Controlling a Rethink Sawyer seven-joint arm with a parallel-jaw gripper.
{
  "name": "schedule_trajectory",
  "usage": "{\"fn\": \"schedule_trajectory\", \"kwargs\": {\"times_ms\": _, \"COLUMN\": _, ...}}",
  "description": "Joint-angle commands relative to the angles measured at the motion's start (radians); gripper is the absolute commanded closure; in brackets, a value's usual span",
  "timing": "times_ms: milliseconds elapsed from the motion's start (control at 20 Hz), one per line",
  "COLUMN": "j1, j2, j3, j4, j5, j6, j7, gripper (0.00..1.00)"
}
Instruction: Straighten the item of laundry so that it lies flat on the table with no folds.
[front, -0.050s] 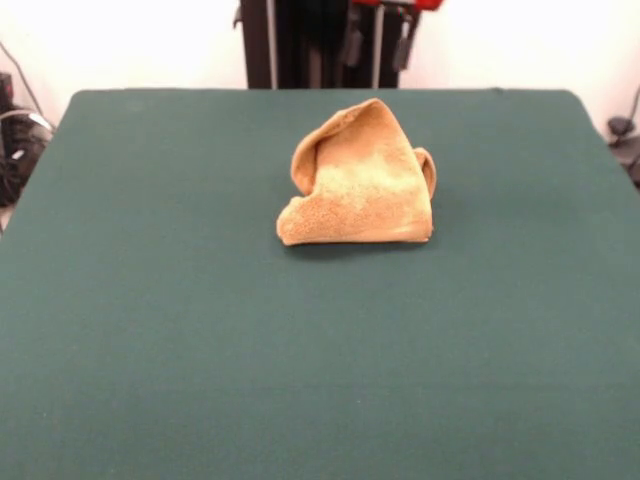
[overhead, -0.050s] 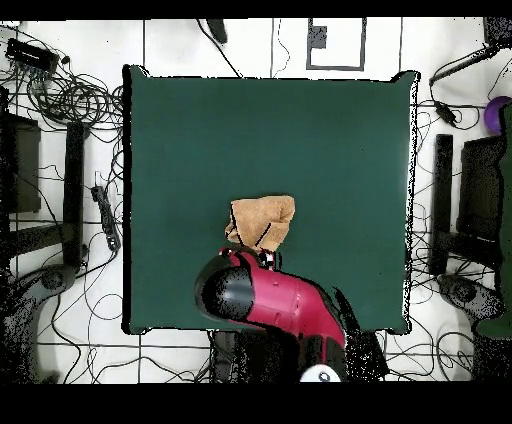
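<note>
The item of laundry (front, -0.050s: 360, 180) is a golden-orange towel, folded over itself into a rumpled peaked heap a little past the middle of the dark green table (front, -0.050s: 150, 300). From above, the towel (overhead, -0.050s: 262, 220) lies on the table (overhead, -0.050s: 200, 130) just beyond the red arm (overhead, -0.050s: 268, 296), whose head overlaps the towel's near edge. My gripper (front, -0.050s: 378, 48) hangs high at the top of the front view, above and behind the towel. It is open, holds nothing and is well clear of the cloth.
Cables (overhead, -0.050s: 70, 100) and dark equipment (overhead, -0.050s: 470, 200) lie on the floor on both sides of the table. The robot's black pedestal (front, -0.050s: 300, 45) stands at the far edge.
</note>
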Motion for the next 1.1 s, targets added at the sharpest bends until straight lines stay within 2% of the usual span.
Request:
{"fn": "schedule_trajectory", "kwargs": {"times_ms": 50, "j1": 0.011, "j2": 0.067, "j3": -0.033, "j4": 0.078, "j5": 0.043, "j6": 0.039, "j7": 0.280, "gripper": 0.00}}
{"fn": "schedule_trajectory", "kwargs": {"times_ms": 250, "j1": 0.034, "j2": 0.145, "j3": -0.026, "j4": 0.116, "j5": 0.122, "j6": -0.094, "j7": 0.395, "gripper": 0.00}}
{"fn": "schedule_trajectory", "kwargs": {"times_ms": 400, "j1": 0.021, "j2": 0.166, "j3": 0.002, "j4": 0.131, "j5": 0.162, "j6": -0.145, "j7": 0.408, "gripper": 0.00}}
{"fn": "schedule_trajectory", "kwargs": {"times_ms": 550, "j1": 0.022, "j2": 0.170, "j3": 0.020, "j4": 0.149, "j5": 0.208, "j6": -0.148, "j7": 0.425, "gripper": 0.00}}
{"fn": "schedule_trajectory", "kwargs": {"times_ms": 850, "j1": 0.064, "j2": 0.155, "j3": -0.009, "j4": 0.160, "j5": 0.230, "j6": -0.155, "j7": 0.443, "gripper": 0.00}}
{"fn": "schedule_trajectory", "kwargs": {"times_ms": 1000, "j1": 0.072, "j2": 0.145, "j3": -0.020, "j4": 0.139, "j5": 0.223, "j6": -0.131, "j7": 0.436, "gripper": 0.00}}
{"fn": "schedule_trajectory", "kwargs": {"times_ms": 1100, "j1": 0.081, "j2": 0.126, "j3": -0.035, "j4": 0.110, "j5": 0.218, "j6": -0.068, "j7": 0.428, "gripper": 0.00}}
